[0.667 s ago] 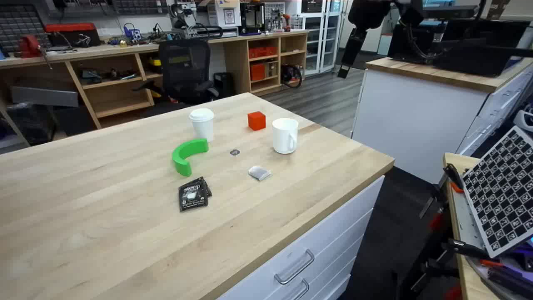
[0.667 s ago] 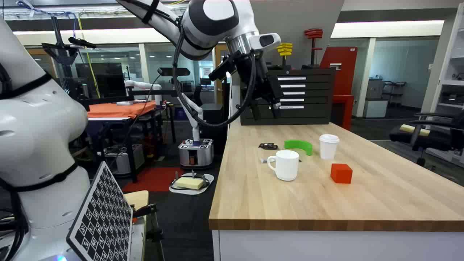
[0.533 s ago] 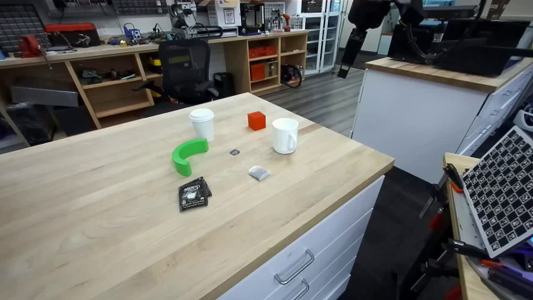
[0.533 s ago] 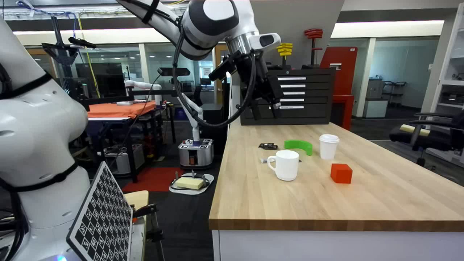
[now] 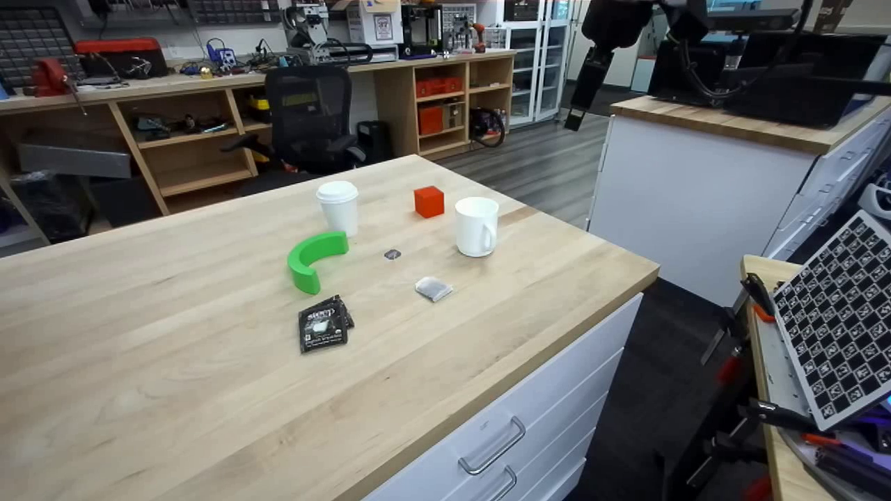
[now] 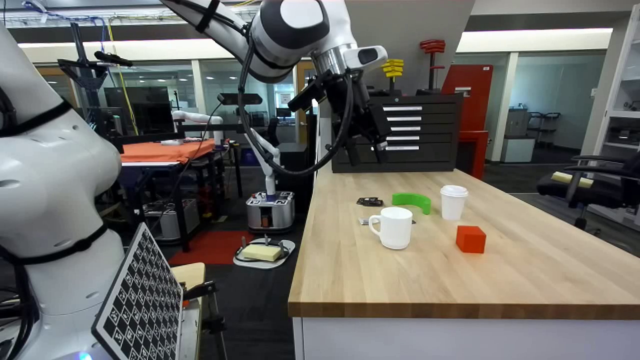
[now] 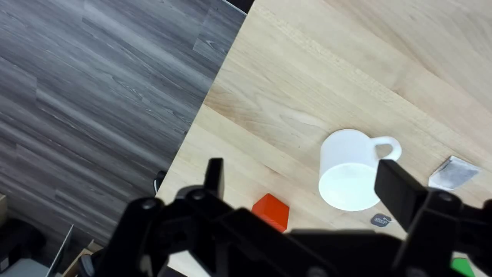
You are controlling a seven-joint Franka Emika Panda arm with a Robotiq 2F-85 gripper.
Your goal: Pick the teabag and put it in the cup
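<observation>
The teabag is a small flat greyish-white pouch [image 5: 434, 289] lying on the table. It shows at the right of the wrist view [image 7: 453, 173] and partly behind the mug's handle in an exterior view [image 6: 367, 221]. Its dark tag [image 5: 392, 255] lies apart from it and shows in the wrist view [image 7: 380, 220]. The cup, a squat white mug [image 5: 475, 229], stands upright near them; it also shows in an exterior view [image 6: 396, 229] and the wrist view [image 7: 346, 152]. My gripper [image 7: 300, 171] is open and empty, high above the table [image 6: 367, 157].
A red cube [image 5: 429, 202], a lidded white paper cup [image 5: 339, 209], a green arc [image 5: 306, 263] and black packets [image 5: 324, 325] sit on the table around the mug. A black tool chest [image 6: 400, 132] stands at the table's far end. The table's edge [image 7: 203, 104] crosses the wrist view.
</observation>
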